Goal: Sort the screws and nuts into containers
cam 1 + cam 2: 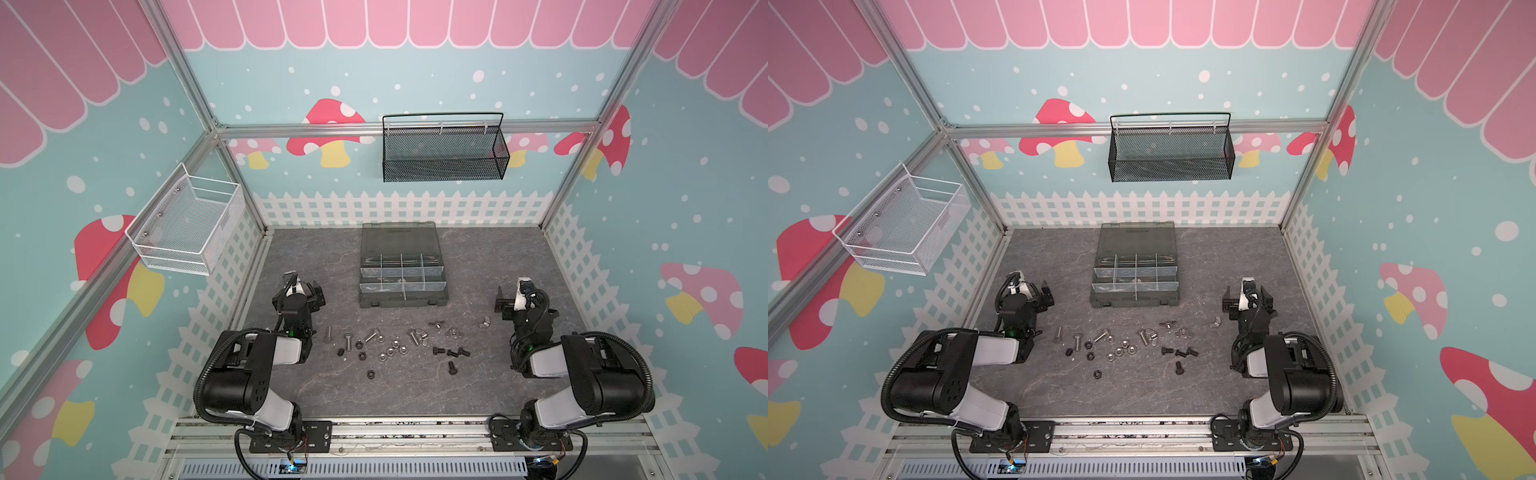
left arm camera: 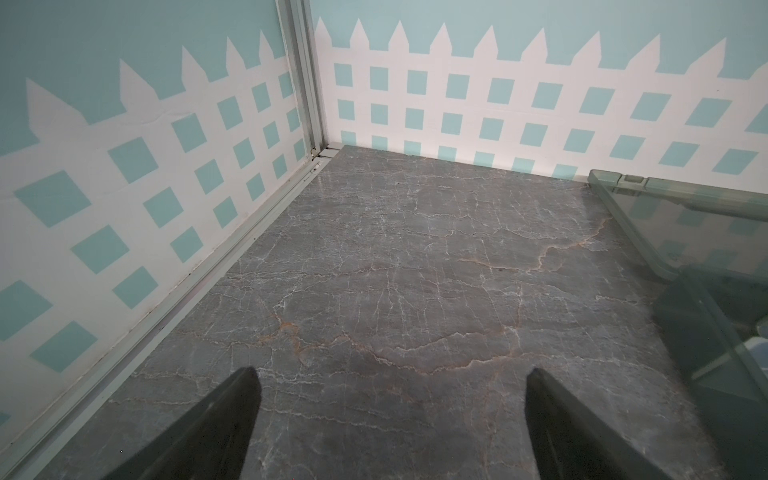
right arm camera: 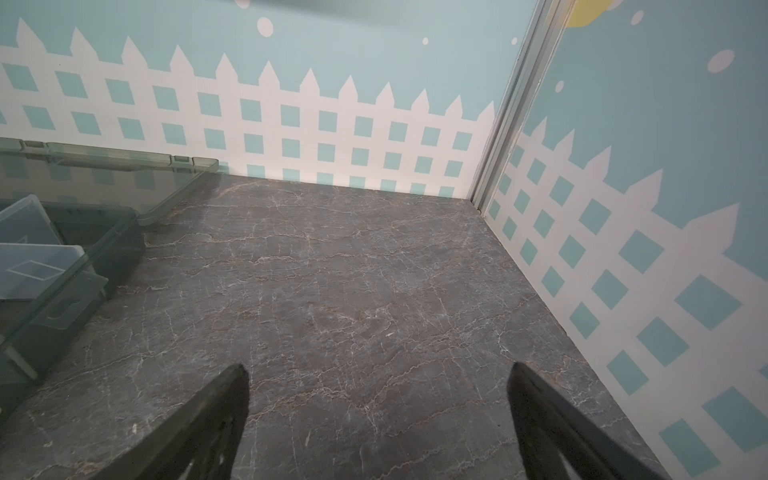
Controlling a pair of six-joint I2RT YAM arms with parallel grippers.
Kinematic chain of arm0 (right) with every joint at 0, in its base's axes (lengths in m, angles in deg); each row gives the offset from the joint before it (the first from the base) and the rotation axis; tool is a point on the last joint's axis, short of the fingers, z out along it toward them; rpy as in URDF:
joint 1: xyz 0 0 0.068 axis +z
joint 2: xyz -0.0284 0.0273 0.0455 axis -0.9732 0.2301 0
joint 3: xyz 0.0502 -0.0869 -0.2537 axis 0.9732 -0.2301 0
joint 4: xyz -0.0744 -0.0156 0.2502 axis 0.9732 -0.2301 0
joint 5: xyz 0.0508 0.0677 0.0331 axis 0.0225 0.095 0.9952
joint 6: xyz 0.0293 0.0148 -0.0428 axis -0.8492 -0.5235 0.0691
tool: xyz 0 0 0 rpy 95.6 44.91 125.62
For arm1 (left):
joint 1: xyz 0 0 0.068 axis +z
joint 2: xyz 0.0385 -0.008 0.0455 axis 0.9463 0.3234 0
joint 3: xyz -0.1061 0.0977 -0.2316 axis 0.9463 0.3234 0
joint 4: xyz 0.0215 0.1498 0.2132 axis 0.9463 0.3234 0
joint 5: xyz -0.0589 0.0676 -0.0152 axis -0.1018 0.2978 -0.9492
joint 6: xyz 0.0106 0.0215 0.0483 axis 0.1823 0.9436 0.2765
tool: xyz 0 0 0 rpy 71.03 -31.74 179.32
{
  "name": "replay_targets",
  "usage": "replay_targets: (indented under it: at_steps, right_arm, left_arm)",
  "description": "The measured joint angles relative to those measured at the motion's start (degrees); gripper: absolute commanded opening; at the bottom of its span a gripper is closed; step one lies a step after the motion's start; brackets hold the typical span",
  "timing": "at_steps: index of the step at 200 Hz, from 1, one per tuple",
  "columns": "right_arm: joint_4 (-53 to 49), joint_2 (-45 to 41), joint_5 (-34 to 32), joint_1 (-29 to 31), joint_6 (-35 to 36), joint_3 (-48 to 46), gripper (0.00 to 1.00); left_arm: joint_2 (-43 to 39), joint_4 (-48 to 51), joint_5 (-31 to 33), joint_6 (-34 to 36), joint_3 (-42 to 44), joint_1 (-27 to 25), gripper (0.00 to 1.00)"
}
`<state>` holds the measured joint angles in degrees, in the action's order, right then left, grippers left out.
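Observation:
Several screws, such as a silver one (image 1: 348, 341) and a black one (image 1: 452, 367), lie scattered on the grey marbled table in both top views. Among them lie nuts: silver hex nuts (image 1: 390, 351), a black nut (image 1: 371, 374) and a wing nut (image 1: 483, 323). Behind them sits the dark organiser case (image 1: 403, 301) with its lid (image 1: 399, 241) laid back, showing the containers (image 1: 1136, 272). My left gripper (image 1: 305, 291) hangs open left of the case, over bare table (image 2: 390, 374). Right of the case my right gripper (image 1: 521, 297) is also open and holds nothing (image 3: 378, 370).
A black mesh basket (image 1: 444, 151) hangs on the back wall and a white wire basket (image 1: 187, 226) on the left wall. Walls with a fence print close the table on three sides. An aluminium rail (image 1: 407, 432) carries both arm bases at the front.

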<state>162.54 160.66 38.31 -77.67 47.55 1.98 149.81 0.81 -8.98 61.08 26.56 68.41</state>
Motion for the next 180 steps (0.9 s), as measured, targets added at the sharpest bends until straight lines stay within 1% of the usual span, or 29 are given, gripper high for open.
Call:
replay_targets:
  at_steps: [141,160,180]
  right_arm:
    - [-0.2,0.0,0.0,0.0,0.0,0.0,0.98]
    - [-1.5,-0.7,-0.2,0.0,-0.2,0.0,0.98]
    - [-3.2,-2.8,-1.2,0.0,-0.7,0.0,0.98]
  left_arm:
    - [-0.2,-0.1,-0.2,0.0,0.0,0.0,1.00]
    - [-2.3,0.1,-0.3,0.0,0.7,0.0,1.00]
    - [-6.8,0.7,-0.2,0.0,1.6,0.0,1.00]
